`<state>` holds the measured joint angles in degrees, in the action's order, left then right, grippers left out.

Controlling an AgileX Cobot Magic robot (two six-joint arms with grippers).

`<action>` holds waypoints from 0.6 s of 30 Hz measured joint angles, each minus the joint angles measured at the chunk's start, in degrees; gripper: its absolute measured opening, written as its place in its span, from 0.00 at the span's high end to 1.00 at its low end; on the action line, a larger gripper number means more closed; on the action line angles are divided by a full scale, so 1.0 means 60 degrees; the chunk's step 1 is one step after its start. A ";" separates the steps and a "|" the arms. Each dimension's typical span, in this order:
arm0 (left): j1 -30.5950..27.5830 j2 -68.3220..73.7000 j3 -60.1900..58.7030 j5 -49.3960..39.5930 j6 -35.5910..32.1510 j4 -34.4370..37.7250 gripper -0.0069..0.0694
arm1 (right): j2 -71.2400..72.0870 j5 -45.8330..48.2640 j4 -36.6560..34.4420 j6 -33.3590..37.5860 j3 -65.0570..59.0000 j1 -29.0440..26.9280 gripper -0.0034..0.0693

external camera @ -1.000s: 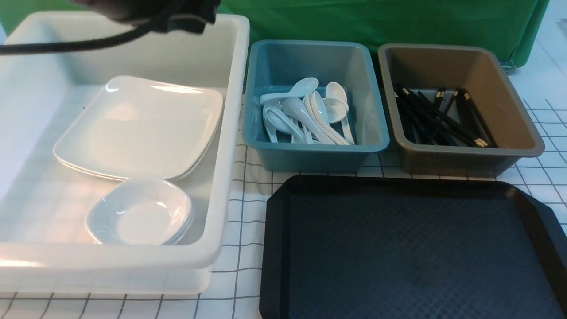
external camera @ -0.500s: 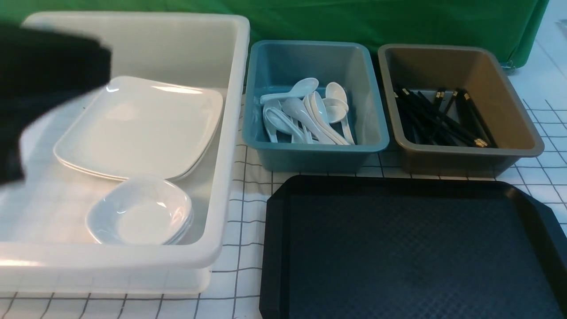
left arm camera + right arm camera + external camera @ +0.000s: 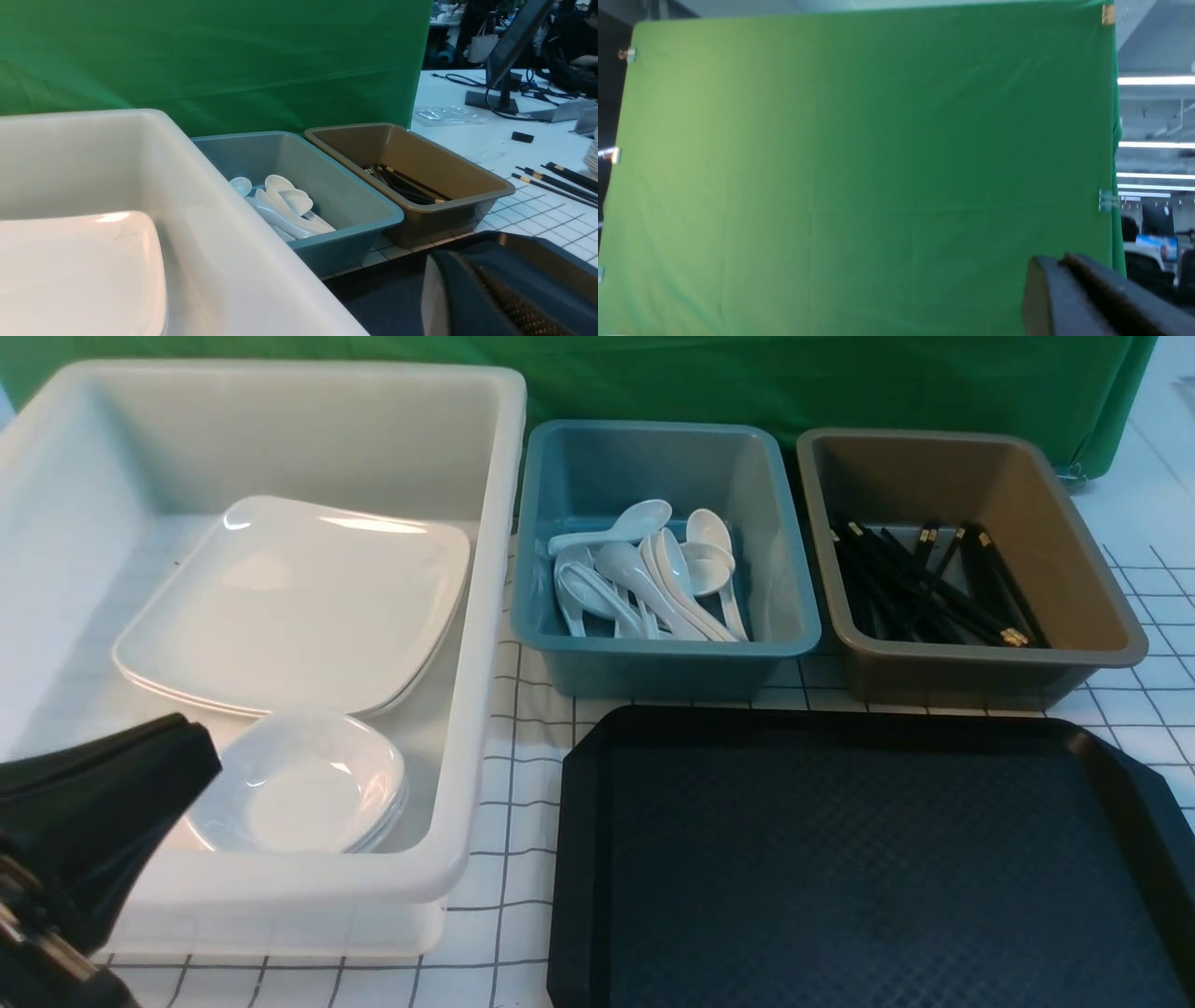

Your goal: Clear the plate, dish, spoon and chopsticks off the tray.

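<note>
Nearest, at the bench's [image 3: 523,728] near left corner, the left hand [image 3: 187,756] is closed and holds nothing. The big black diamond-textured plastic tray [image 3: 579,821] along the near edge carries nothing, so the clearing looks done. Just beyond the left hand's tip, inside the deep white plastic tub [image 3: 485,616], sits a stack of about three small white squarish dishes [image 3: 299,793]; this arm is the nearer. Behind them lie two or three large glossy white rectangular plates [image 3: 289,597]. Toward the far edge, the blue plastic tub [image 3: 653,663] holds roughly seven white soup spoons [image 3: 644,579]. The brown plastic tub [image 3: 980,667] holds many black chopsticks [image 3: 924,588], slanting far-left to near-right. The right hand [image 3: 1087,289] is nearly shut; whether it is starting to open, I cannot tell.
</note>
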<state>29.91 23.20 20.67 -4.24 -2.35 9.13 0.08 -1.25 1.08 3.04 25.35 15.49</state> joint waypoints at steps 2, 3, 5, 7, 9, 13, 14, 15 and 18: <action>0.0000 0.0000 -0.0009 0.0125 0.0000 0.0000 0.90 | 0.0000 -0.0062 0.0000 -0.0003 0.0000 0.0000 0.84; 0.0000 0.0000 -0.0009 0.0160 0.0000 0.0000 0.90 | 0.0000 -0.0062 0.0000 -0.0003 0.0000 0.0000 0.83; 0.0000 0.0000 -0.0013 0.0158 0.0000 0.0000 0.90 | 0.0000 -0.0062 0.0000 -0.0012 0.0000 0.0000 0.83; 0.0000 0.0000 -0.0013 0.0158 0.0000 -0.0013 0.90 | 0.0000 -0.0070 0.0000 -0.0022 0.0000 0.0000 0.82; 0.0000 0.0000 -0.0013 0.0158 0.0000 -0.0033 0.90 | 0.0000 -0.0070 0.0000 -0.0022 -0.0008 0.0000 0.81; 0.0000 0.0000 -0.0013 0.0158 0.0000 -0.0033 0.90 | 0.0000 -0.0070 0.0000 -0.0022 -0.0027 0.0000 0.80; 0.0000 0.0000 -0.0013 0.0158 0.0000 -0.0033 0.90 | 0.0000 -0.0070 0.0000 -0.0031 -0.0034 0.0000 0.80; 0.0000 0.0000 -0.0013 0.0158 0.0000 -0.0037 0.90 | 0.0000 -0.0070 0.0000 -0.0030 -0.0034 0.0000 0.80; 0.0000 0.0000 -0.0013 0.0158 0.0000 -0.0037 0.90 | 0.0000 -0.0070 0.0006 -0.0030 -0.0034 0.0000 0.79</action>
<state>29.91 23.20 20.60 -3.29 -2.35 8.91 0.08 -1.67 1.12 2.86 25.15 15.49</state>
